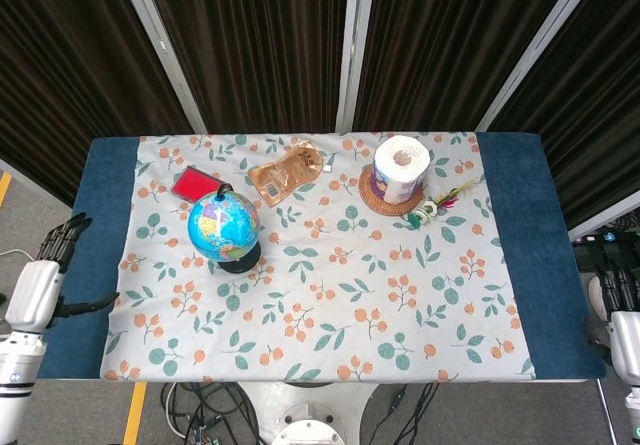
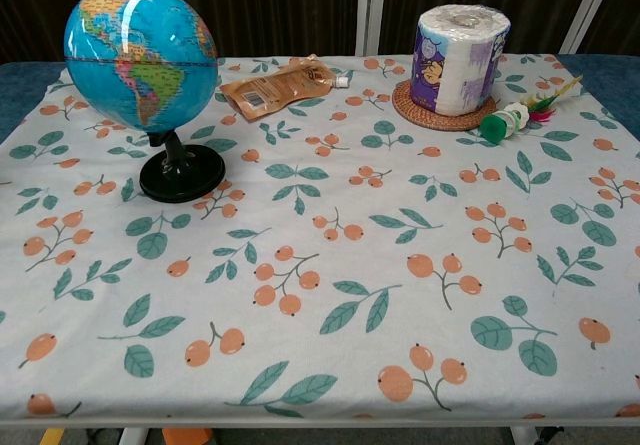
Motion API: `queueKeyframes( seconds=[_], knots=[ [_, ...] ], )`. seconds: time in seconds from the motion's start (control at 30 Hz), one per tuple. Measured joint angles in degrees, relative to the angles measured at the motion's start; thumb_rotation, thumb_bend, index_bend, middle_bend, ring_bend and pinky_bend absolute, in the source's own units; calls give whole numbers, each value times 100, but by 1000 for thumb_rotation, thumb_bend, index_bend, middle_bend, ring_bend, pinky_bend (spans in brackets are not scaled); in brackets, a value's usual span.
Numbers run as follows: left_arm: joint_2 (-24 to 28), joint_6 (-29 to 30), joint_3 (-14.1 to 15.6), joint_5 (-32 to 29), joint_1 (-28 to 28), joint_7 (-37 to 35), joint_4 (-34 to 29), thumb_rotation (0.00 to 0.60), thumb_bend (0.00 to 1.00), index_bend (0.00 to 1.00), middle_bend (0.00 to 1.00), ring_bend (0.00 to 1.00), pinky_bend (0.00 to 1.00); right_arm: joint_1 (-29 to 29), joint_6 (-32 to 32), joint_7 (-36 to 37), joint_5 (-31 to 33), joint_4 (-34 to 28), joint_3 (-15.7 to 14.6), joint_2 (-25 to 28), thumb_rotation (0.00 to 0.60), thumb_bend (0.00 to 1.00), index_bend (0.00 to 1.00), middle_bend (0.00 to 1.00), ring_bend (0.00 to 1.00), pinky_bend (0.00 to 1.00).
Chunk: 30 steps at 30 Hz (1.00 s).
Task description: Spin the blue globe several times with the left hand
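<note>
The blue globe [image 1: 223, 227] stands upright on its black round base on the left part of the table; the chest view shows the globe [image 2: 141, 55] at the far left, untouched. My left hand [image 1: 45, 275] hangs off the table's left edge, well left of the globe, with fingers straight and apart and nothing in it. My right hand [image 1: 621, 310] is at the frame's lower right, beyond the table's right edge, fingers extended and holding nothing. Neither hand appears in the chest view.
A red flat case [image 1: 196, 184] lies just behind the globe. A brown pouch [image 1: 286, 172] lies at the back middle. A toilet roll [image 1: 401, 168] stands on a woven coaster, with a small green-capped toy [image 1: 432, 205] beside it. The floral cloth [image 1: 350, 295] covers the table.
</note>
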Motion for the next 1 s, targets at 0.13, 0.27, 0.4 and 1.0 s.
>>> queueKeyframes(
  seconds=[0.13,0.27,0.4,1.0],
  knots=[
    [81,-315,-155,-29,-273,-658,-289,600,0,19,0,0,0,36,-56,-44,15,-11,3,-18,600,340,0,0,0,0],
    [46,-717,-356,-176,-634,-964,-656,600,0,18,0,0,0,55,-93,-73,46,-27,13,-20,600,340,0,0,0,0],
    [-140,-891,-489,-369,-830,-693,-792,600,0,17,0,0,0,79,-129,-87,61,-41,22,-14,600,340,0,0,0,0],
    [-1130,-1347,-946,-1380,-1476,283,-745,600,0,18,0,0,0,190,-258,-155,109,-66,53,-31,600,343,0,0,0,0]
  ],
)
